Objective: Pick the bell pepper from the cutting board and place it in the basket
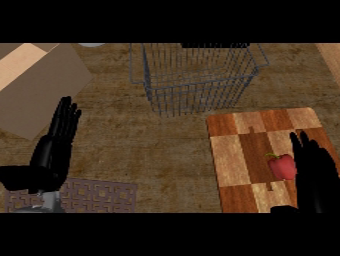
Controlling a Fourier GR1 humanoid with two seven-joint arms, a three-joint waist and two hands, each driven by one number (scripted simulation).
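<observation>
From my station I see the small red bell pepper with a green stem (281,166) lying on the checkered wooden cutting board (250,135) at the right of the brown wood-grain counter (165,145). My right hand (317,175) lies over the board's right side, just beside the pepper on its right; its black fingers are stretched straight toward the far edge and are not wrapped around anything. The grey wire basket (195,80) stands beyond the board, toward the middle of the counter, apart from the pepper. My left hand (55,145) rests at the left with fingers straight and spread a little, holding nothing. Below it lies a patterned brown mat (99,196). A tan cardboard box (25,85) sits in the far left corner.
</observation>
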